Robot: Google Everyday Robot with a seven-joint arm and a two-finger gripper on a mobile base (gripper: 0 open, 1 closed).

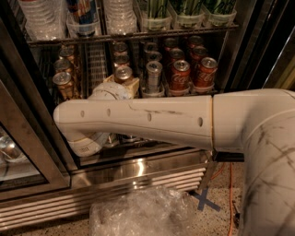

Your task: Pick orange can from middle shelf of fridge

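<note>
Red Coca-Cola cans (180, 77), crumpled plastic wrap (138, 214)

One fridge (138, 168). Its middle shelf (94, 64) holds about six brownish-orange cans (61, 79), three silver-grey cans (153, 71) in one lane and six red Coca-Cola cans (180, 74) in two lanes. The shelf above carries two clear water bottles (39, 18) and three tubs of green items (156, 14). One white robot arm (152, 117); its one gripper (123, 84) is at the front orange can (123, 73) mid-shelf. One plastic wrap heap (143, 214) on the floor.
</note>
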